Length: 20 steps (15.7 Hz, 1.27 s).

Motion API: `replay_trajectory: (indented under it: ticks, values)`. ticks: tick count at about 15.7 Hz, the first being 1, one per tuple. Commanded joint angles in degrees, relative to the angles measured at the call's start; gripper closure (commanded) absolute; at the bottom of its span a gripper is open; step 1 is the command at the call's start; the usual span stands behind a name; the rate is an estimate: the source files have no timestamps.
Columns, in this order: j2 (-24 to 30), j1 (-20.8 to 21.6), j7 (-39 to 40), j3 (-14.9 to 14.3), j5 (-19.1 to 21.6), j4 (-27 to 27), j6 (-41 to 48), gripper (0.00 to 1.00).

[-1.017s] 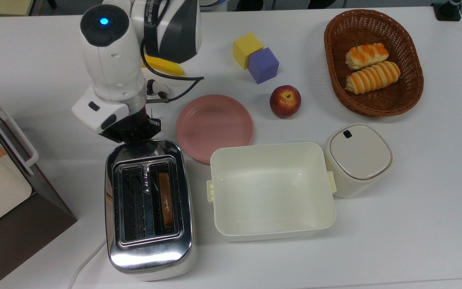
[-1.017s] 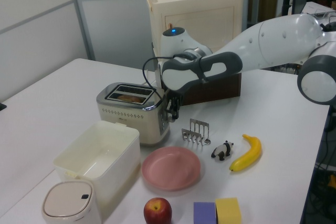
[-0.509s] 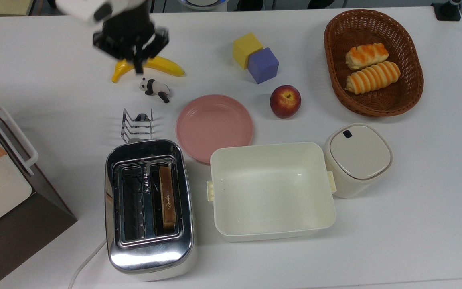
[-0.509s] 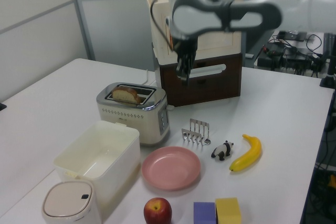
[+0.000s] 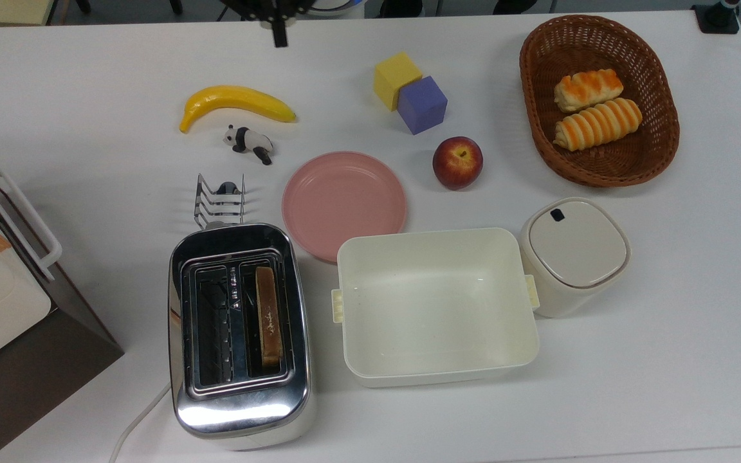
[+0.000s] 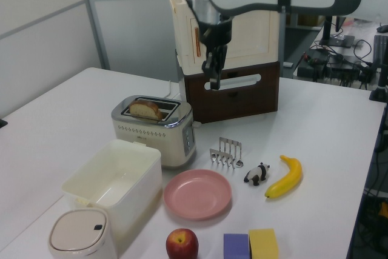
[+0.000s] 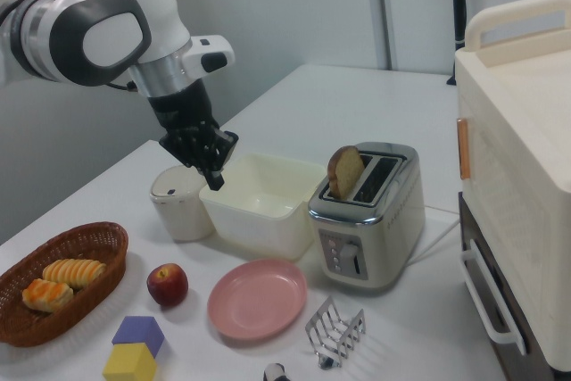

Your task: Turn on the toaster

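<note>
**Toaster low and toward 7 o'clock of the raised gripper**

The toaster (image 5: 240, 337) is sitting at the table's near-left in the top view, its long axis running 12 to 6, its lever end facing 12 toward the toast rack (image 5: 219, 200). A bread slice (image 5: 267, 315) is standing proud of one slot (apparently not latched down). The gripper (image 6: 213, 72) is hanging high above, holding nothing, fingers drawn together.

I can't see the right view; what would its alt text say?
A chrome toaster holds one slice of bread sticking up from a slot. The robot's hand hangs high above the cream tub, away from it.
</note>
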<state>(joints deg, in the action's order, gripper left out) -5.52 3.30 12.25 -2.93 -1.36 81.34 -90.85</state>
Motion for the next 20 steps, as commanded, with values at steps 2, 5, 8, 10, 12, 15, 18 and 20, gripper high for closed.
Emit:
replay_trajectory:
  ticks: [2, 5, 8, 10, 12, 15, 18, 20]
  values:
    - [0.0, -0.1, -5.4, 0.5, 5.8, 0.4, -1.6, 1.0]
    - [0.0, -0.1, -5.5, 0.0, 6.5, 0.4, -1.3, 0.69]
    - [0.0, -0.5, -5.4, 0.0, 5.8, 0.4, -1.3, 0.0]
    - [0.0, -0.9, -5.0, -0.2, 5.6, 0.4, -1.1, 0.0]
    - [0.2, -1.0, -2.2, -2.5, 6.3, 0.4, -0.9, 0.0]
    - [0.2, -0.9, -0.1, -4.1, 6.5, 0.4, -0.3, 0.0]
    - [0.0, -0.8, 0.2, -3.8, 6.5, 0.6, -0.5, 0.0]
    - [0.0, -0.8, 0.3, -3.8, 6.5, 0.5, -0.4, 0.0]
